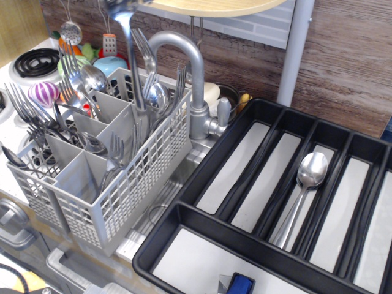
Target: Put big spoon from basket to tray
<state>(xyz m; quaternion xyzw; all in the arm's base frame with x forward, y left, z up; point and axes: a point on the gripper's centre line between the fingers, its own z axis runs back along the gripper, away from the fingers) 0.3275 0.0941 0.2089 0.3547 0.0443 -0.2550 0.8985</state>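
Gripper out of frame, state can't tell; big spoon (131, 55) upright, half out of basket (122, 184), left of faucet (187, 67).

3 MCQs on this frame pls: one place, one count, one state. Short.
1. Where in the tray do the lying spoons sit?
A. crosswise slot
B. a long slot
C. on the rim

2. How many spoons lie in the tray?
A. none
B. two
C. three

3. How is the big spoon at the basket placed?
A. flat in the tray
B. upright, bowl up, handle reaching down into the basket's cutlery
C. lying on the stove

Answers:
1. B, they lie lengthwise in one of the parallel slots.
2. B, the other slots show no spoon.
3. B, its bowl is at the picture's top edge. The hand is out of view.
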